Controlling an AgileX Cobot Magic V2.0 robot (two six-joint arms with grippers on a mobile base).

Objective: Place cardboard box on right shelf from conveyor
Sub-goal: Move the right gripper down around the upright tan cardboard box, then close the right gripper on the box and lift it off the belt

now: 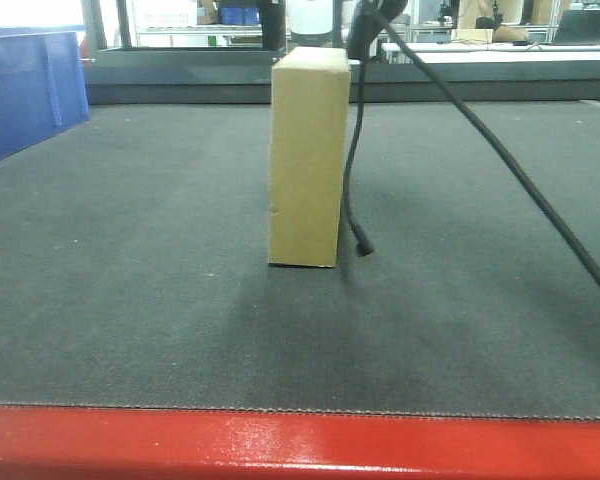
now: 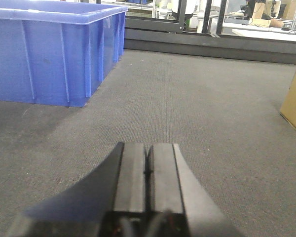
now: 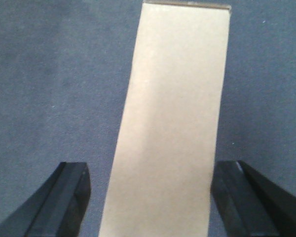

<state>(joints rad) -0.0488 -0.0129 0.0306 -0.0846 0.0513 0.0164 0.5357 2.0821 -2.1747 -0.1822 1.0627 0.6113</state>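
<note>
Right wrist view: right gripper (image 3: 152, 195) spread wide, upright box (image 3: 170, 98) between its fingers, mid-conveyor (image 1: 130, 320). Left gripper (image 2: 148, 165) is closed. An off-centre squeeze could topple the narrow box.

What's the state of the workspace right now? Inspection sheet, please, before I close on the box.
Surface: dark grey belt, red front edge, flat.
Job's things: box upright mid-belt; shelf nothing seen.
Clutter: blue bin on the belt, left of the box, apart.
Grippers: left gripper shut, empty, low over belt; right gripper open, fingers either side of the box.
Cables: one black cable slants right of the box; another dangles close beside it.
Surroundings: metal frames and benches behind, blurred.
</note>
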